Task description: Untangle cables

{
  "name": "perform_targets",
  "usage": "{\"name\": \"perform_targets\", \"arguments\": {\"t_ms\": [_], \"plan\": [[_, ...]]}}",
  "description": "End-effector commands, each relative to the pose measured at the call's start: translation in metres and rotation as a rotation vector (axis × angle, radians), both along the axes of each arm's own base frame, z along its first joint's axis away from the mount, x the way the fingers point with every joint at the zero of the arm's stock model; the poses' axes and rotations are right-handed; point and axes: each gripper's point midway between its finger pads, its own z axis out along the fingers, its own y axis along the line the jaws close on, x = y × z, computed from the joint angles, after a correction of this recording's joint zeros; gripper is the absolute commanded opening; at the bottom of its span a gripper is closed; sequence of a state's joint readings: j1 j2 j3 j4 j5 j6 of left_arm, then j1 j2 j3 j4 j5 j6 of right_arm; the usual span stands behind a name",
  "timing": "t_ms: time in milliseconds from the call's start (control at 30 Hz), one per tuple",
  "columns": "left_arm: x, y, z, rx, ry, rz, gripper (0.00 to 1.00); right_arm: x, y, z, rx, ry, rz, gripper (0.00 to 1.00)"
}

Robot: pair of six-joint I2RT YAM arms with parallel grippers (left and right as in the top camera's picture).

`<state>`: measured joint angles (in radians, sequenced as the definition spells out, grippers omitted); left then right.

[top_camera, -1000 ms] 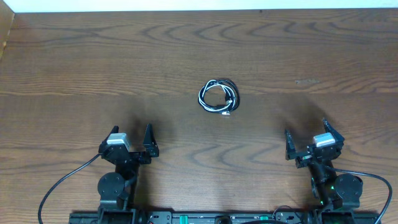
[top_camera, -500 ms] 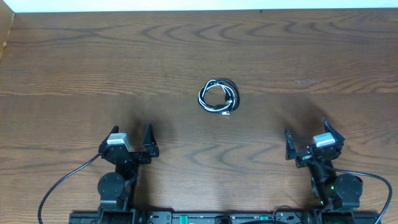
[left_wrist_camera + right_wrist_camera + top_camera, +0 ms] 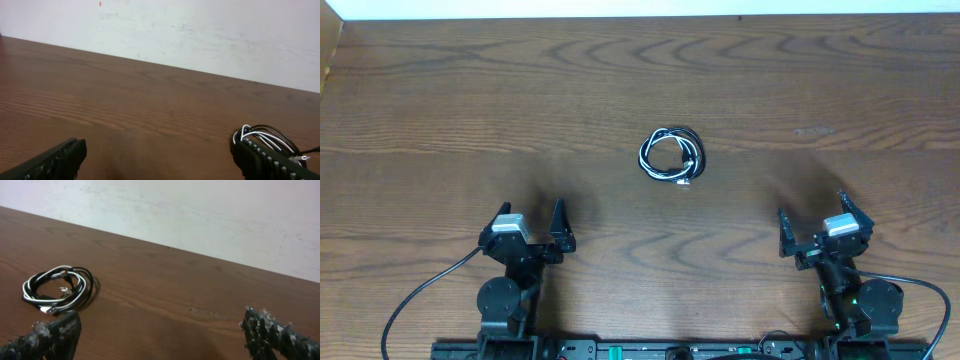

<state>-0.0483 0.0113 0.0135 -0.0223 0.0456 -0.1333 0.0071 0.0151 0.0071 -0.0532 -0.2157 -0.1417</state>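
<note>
The cables (image 3: 671, 156) lie as one small coiled bundle of black and white cords with small plug ends, in the middle of the wooden table. The bundle also shows in the right wrist view (image 3: 59, 289) at the left, and in the left wrist view (image 3: 270, 137) at the far right, partly behind a fingertip. My left gripper (image 3: 533, 224) is open and empty near the front left, well short of the bundle. My right gripper (image 3: 814, 222) is open and empty near the front right.
The wooden table (image 3: 470, 110) ends at a white wall (image 3: 620, 8) along the far edge. Thick black arm cables (image 3: 415, 300) run along the front edge by the arm bases. A pale scuff (image 3: 813, 131) marks the table right of the bundle.
</note>
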Motion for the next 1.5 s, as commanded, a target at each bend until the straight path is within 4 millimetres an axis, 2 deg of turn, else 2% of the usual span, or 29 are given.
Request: {"name": "perform_targets", "arguments": {"t_ms": [0, 767, 1133, 1267, 1467], "plan": [[-0.001, 0.007, -0.017, 0.017, 0.058, 0.038, 0.98, 0.0, 0.002, -0.001, 0.01, 0.003, 0.007, 0.99], [-0.001, 0.007, -0.016, 0.018, 0.07, 0.037, 0.98, -0.001, 0.005, -0.001, 0.041, 0.01, 0.022, 0.99], [0.005, 0.006, 0.016, 0.019, 0.098, 0.03, 0.98, -0.005, 0.015, 0.011, 0.104, 0.005, 0.085, 0.99], [0.009, 0.005, 0.034, 0.018, 0.104, 0.028, 0.98, -0.008, 0.019, 0.025, 0.151, -0.008, 0.106, 0.99], [0.018, -0.01, 0.056, 0.038, 0.197, -0.062, 0.98, -0.015, 0.022, 0.049, 0.189, -0.006, 0.127, 0.99]]}}
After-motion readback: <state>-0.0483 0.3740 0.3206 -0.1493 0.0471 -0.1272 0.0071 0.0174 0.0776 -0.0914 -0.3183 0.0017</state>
